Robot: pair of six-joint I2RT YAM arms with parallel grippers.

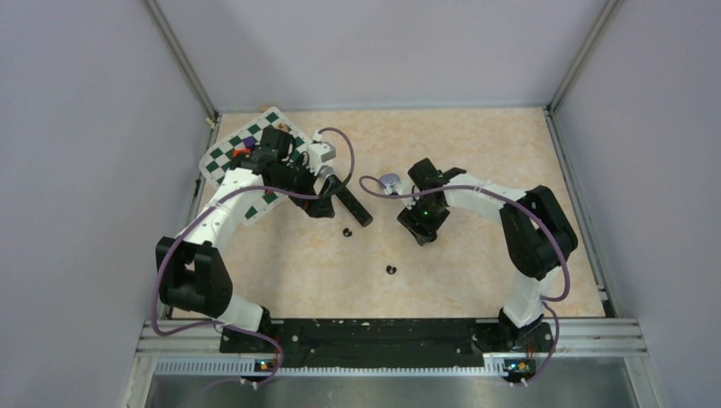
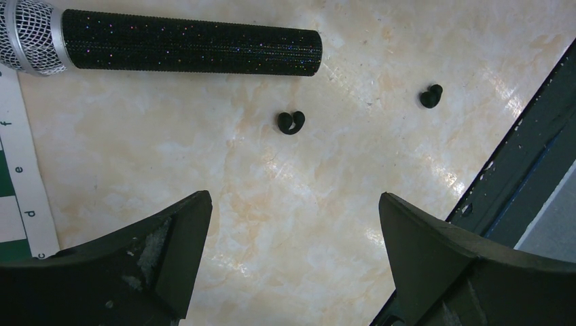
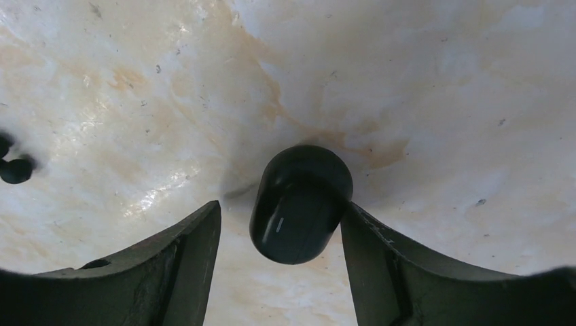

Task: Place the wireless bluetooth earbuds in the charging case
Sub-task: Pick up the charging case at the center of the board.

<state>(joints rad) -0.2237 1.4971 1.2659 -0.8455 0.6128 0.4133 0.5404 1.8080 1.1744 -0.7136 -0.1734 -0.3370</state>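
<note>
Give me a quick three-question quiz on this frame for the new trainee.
1. True or false: the left gripper is shut on a black earbud.
2. Pick one: what sits between the fingers of the right gripper? A) the microphone B) a black charging case C) nothing
3. Short answer: in the top view, how many black earbuds lie loose on the table?

Key
1. False: it is open and empty, above the table.
2. B: the jaws straddle it, with a gap showing on one side.
3. Two: one by the microphone's end, one nearer the arm bases.
</note>
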